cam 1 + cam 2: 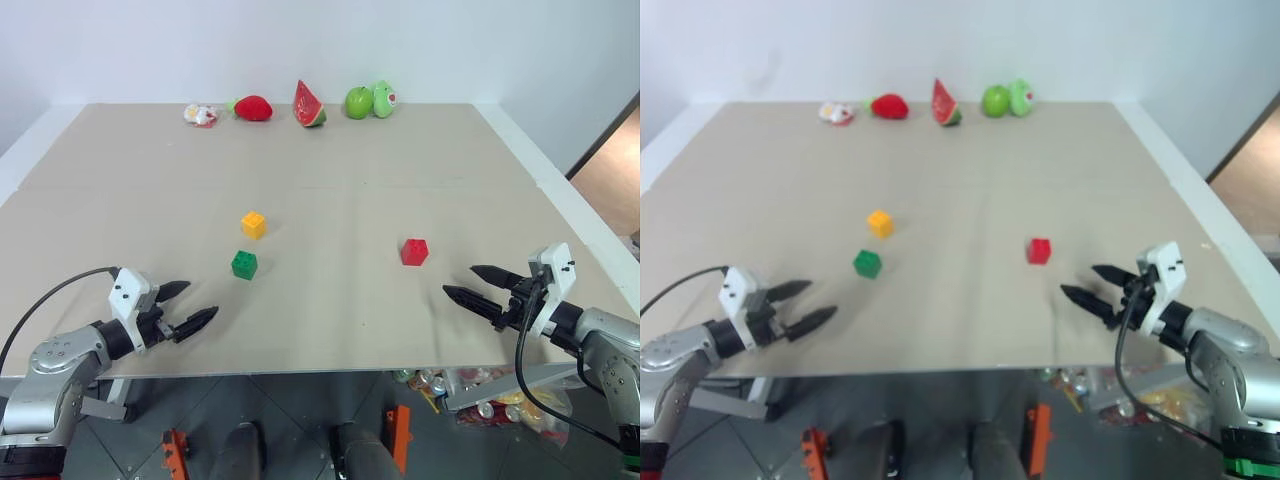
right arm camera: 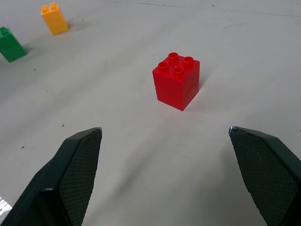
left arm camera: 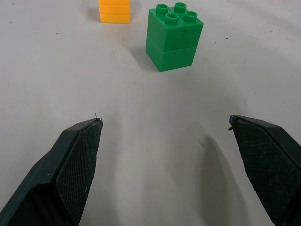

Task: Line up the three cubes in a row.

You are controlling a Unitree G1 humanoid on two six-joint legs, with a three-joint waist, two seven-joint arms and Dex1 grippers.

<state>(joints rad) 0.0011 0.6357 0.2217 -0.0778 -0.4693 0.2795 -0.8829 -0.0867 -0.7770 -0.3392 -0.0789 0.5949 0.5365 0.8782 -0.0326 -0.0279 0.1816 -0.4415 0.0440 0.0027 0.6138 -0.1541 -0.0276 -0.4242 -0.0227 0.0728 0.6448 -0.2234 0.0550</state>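
Three studded cubes sit apart on the beige table [image 1: 330,160]. The yellow-orange cube [image 1: 253,224] lies left of centre, and the green cube [image 1: 244,264] sits just in front of it. Further right stands the red cube [image 1: 414,251]. My left gripper [image 1: 192,305] hovers open near the front left edge, a short way from the green cube [image 3: 174,36], nothing between its fingers. My right gripper [image 1: 466,282] is open too, at the front right, pointing toward the red cube [image 2: 177,80] with a gap between them.
Along the far edge lie toy fruits: a strawberry [image 1: 252,107], a watermelon slice [image 1: 308,105], a green apple [image 1: 358,102], and a small white-red item [image 1: 201,115]. The table's front edge runs just below both grippers.
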